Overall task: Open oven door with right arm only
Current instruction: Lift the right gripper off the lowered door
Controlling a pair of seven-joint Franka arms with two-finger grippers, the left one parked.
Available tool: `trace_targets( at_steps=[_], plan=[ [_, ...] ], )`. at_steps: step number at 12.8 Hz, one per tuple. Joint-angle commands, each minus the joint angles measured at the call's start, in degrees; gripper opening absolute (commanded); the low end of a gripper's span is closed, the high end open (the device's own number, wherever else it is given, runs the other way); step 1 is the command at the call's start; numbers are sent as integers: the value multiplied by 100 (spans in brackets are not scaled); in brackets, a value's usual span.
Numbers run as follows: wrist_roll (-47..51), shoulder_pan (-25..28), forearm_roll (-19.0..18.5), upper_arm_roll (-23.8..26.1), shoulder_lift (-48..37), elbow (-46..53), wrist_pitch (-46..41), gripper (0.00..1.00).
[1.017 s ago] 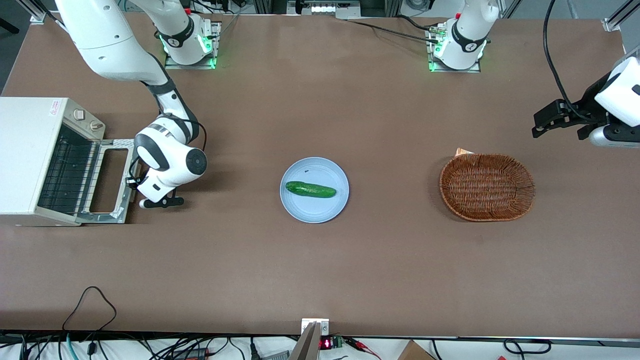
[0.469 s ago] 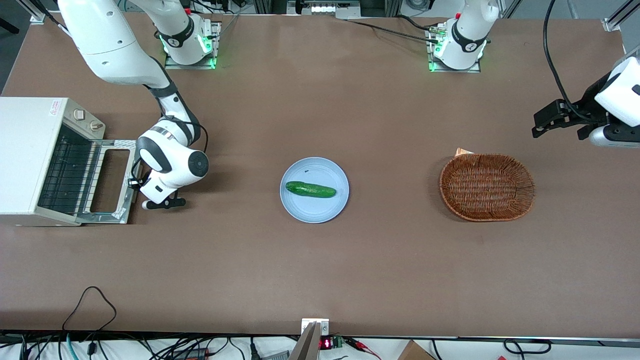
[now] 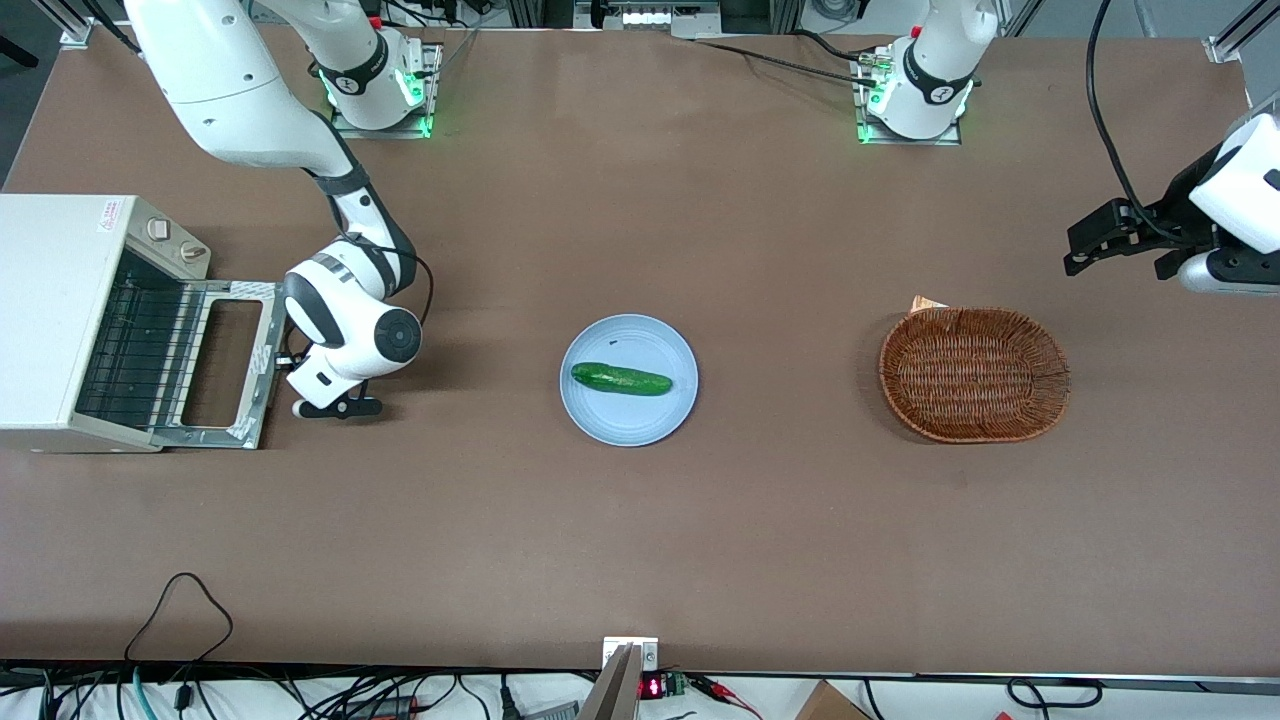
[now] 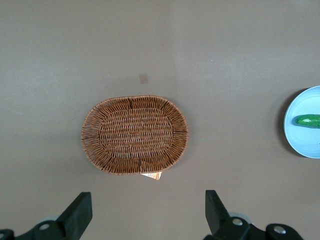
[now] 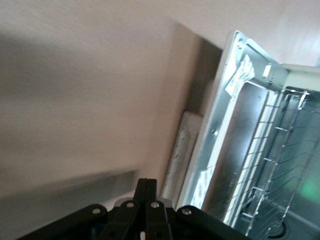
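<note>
The cream-white toaster oven (image 3: 50,300) sits at the working arm's end of the table. Its oven door (image 3: 222,362) hangs fully down, lying about flat in front of the oven, with the wire rack (image 3: 135,345) showing inside. The right arm (image 3: 345,330) bends down to the door's outer edge. My gripper (image 3: 285,360) is low beside that edge, by the handle. In the right wrist view the gripper (image 5: 147,184) is shut with nothing between its fingers, next to the door's metal inner frame (image 5: 235,140) and pale handle bar (image 5: 181,145).
A blue plate (image 3: 660,415) holding a cucumber (image 3: 620,379) lies mid-table. A wicker basket (image 3: 975,373) sits toward the parked arm's end. Two knobs (image 3: 175,240) are on the oven's control strip.
The door's outer edge has swung farther down and out from the oven. The right wrist has shifted with it toward the plate.
</note>
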Motion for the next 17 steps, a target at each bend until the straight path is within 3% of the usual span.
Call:
trace_targets(
  at_steps=[1,4,5,6,7,11,15,17],
  plan=[
    [-554,33,764,-46,-468,10,-159,1],
    [-1028,-11,1906,-54,-995,19,-212,4],
    [-1160,-12,2292,-63,-1189,19,-317,12],
    [-1188,-12,2557,-72,-1347,28,-405,64],
    [-1197,-12,2751,-72,-1514,63,-510,99],
    [-1880,-309,4104,-107,-1630,1369,-1921,99],
    [-2417,-845,4712,-133,-1875,2110,-2760,99],
    [-2899,-1100,4740,-125,-2261,2120,-2849,99]
  ],
)
